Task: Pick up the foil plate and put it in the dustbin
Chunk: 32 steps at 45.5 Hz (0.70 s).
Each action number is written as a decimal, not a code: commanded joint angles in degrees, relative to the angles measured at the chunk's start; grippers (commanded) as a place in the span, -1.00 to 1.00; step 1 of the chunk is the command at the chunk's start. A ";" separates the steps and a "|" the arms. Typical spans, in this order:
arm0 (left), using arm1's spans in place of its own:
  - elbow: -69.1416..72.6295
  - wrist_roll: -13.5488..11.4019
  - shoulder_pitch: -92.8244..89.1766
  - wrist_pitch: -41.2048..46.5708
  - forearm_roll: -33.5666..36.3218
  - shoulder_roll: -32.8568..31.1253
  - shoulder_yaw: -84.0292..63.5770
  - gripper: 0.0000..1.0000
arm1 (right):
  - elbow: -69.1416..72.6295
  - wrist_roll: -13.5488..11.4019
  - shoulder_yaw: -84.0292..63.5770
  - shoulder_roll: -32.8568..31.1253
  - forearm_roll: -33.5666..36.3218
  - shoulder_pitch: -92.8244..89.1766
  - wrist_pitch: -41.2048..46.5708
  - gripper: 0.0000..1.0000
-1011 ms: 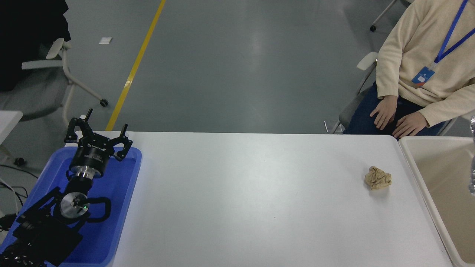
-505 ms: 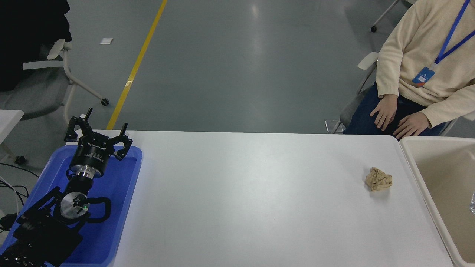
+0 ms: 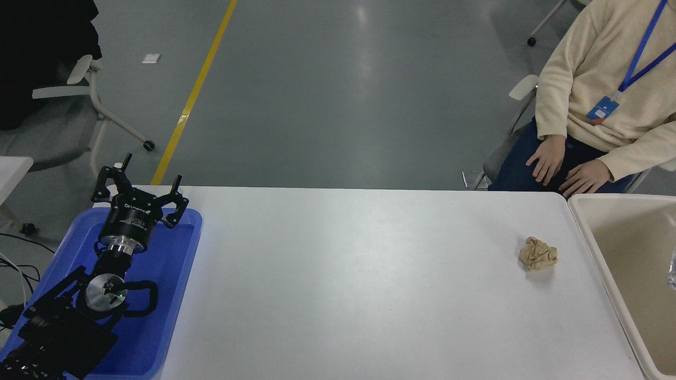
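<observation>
The cream-beige dustbin (image 3: 628,232) stands at the table's right end, cut off by the picture's right edge. Only a small shiny silver sliver of the foil plate (image 3: 673,270) shows, at the right edge inside the dustbin; the rest is out of view. My left gripper (image 3: 141,188) is open and empty, parked over the far end of the blue tray at the lower left. My right arm and gripper are out of view.
A small tan crumpled paper ball (image 3: 538,253) lies on the white table left of the dustbin. A flat blue tray (image 3: 174,274) sits under my left arm. A person in a cream sweater (image 3: 597,79) sits at the far right, hands on their lap.
The silver sliver at the right edge was tall and reached above the dustbin's rim a second ago; now only a small piece shows lower, inside the dustbin. The left arm has not moved.
</observation>
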 commanded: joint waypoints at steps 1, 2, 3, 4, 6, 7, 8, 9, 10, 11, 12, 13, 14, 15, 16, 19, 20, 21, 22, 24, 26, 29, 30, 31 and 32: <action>0.00 -0.01 0.00 -0.01 0.00 0.00 -0.06 1.00 | -3.04 -0.07 1.45 1.58 0.14 -1.87 -6.53 0.90; 0.00 -0.01 0.00 -0.01 0.00 0.00 -0.06 1.00 | -2.95 -0.07 1.71 1.67 0.05 -1.87 -7.06 0.93; 0.00 -0.01 0.00 -0.01 0.00 0.00 -0.06 1.00 | -2.86 -0.07 1.89 1.67 0.05 -1.87 -7.33 0.94; 0.00 -0.01 0.00 -0.09 0.00 0.00 -0.06 1.00 | -2.69 -0.07 2.06 1.76 0.05 -1.95 -7.42 0.95; 0.00 -0.01 0.00 -0.01 0.00 0.00 -0.06 1.00 | -2.42 -0.07 2.15 1.76 0.05 -1.87 -7.42 0.95; 0.00 -0.01 0.00 -0.01 0.00 0.00 -0.06 1.00 | -2.33 -0.07 2.24 1.76 0.05 -1.95 -7.42 0.95; 0.00 -0.01 0.00 -0.01 0.00 0.00 -0.06 1.00 | -2.25 -0.07 2.24 1.76 0.05 -1.87 -7.42 0.95; 0.00 -0.01 0.00 -0.01 0.00 0.00 -0.06 1.00 | -2.25 -0.07 2.24 1.76 0.05 -1.78 -7.42 0.95; 0.00 -0.01 0.00 -0.01 0.00 0.00 -0.06 1.00 | -2.25 -0.07 2.24 1.76 0.05 -1.69 -7.42 0.95; 0.00 -0.01 0.00 -0.01 0.00 0.00 -0.06 1.00 | -2.25 -0.07 2.24 1.76 0.14 -1.60 -7.42 0.95; 0.00 -0.01 0.00 -0.01 0.00 0.00 -0.06 1.00 | -2.25 -0.07 2.24 1.76 0.05 -1.60 -7.42 0.95; 0.00 -0.01 0.00 -0.01 0.00 0.00 -0.06 1.00 | -2.16 -0.07 2.24 1.67 0.14 -1.43 -7.33 0.95; 0.00 -0.01 0.00 -0.01 0.00 0.00 -0.06 1.00 | -2.07 -0.07 2.24 1.67 0.14 -1.25 -7.33 0.95; 0.00 -0.01 0.00 -0.01 0.00 0.00 -0.06 1.00 | -1.72 -0.07 2.33 1.58 0.14 -1.17 -7.33 0.95; 0.00 -0.01 0.00 -0.01 0.00 0.00 -0.06 1.00 | -1.11 -0.07 2.33 1.41 0.14 -1.08 -7.33 0.95; 0.00 -0.01 0.00 -0.01 0.00 0.00 -0.06 1.00 | 2.40 -0.07 3.12 0.79 0.14 -0.11 -7.24 0.95; 0.00 -0.01 0.00 -0.01 0.00 0.00 -0.06 1.00 | 3.80 -0.07 3.47 0.53 0.05 0.59 -7.24 0.95; 0.00 -0.01 0.00 -0.01 0.00 0.00 -0.06 1.00 | 5.21 -0.07 3.65 -0.08 -0.12 1.29 -7.24 0.95; 0.00 -0.01 0.00 -0.09 0.00 0.00 -0.06 1.00 | 6.70 -0.07 3.56 -0.96 -0.38 1.82 -7.24 0.95; 0.00 -0.01 0.00 -0.10 0.00 0.00 -0.06 1.00 | 9.78 -0.07 3.12 -2.89 -0.74 2.79 -7.24 0.95; 0.00 -0.01 0.00 -0.01 0.00 0.00 -0.06 1.00 | 13.21 -0.07 2.68 -4.13 -0.82 3.58 -7.24 0.95; 0.00 -0.01 0.00 -0.10 0.00 0.00 -0.06 1.00 | 17.87 -0.07 2.33 -5.10 -1.00 4.81 -7.24 0.96; 0.00 -0.01 0.00 -0.10 0.00 0.00 -0.06 1.00 | 19.19 -0.07 1.89 -5.45 -1.00 5.51 -7.15 0.96; 0.00 -0.01 0.00 -0.10 0.00 0.00 -0.06 1.00 | 20.42 -0.07 1.28 -5.71 -1.09 6.21 -7.15 0.96; 0.00 -0.01 0.00 -0.10 0.00 0.00 -0.06 1.00 | 21.74 0.01 0.23 -5.89 -1.09 7.18 -7.07 0.96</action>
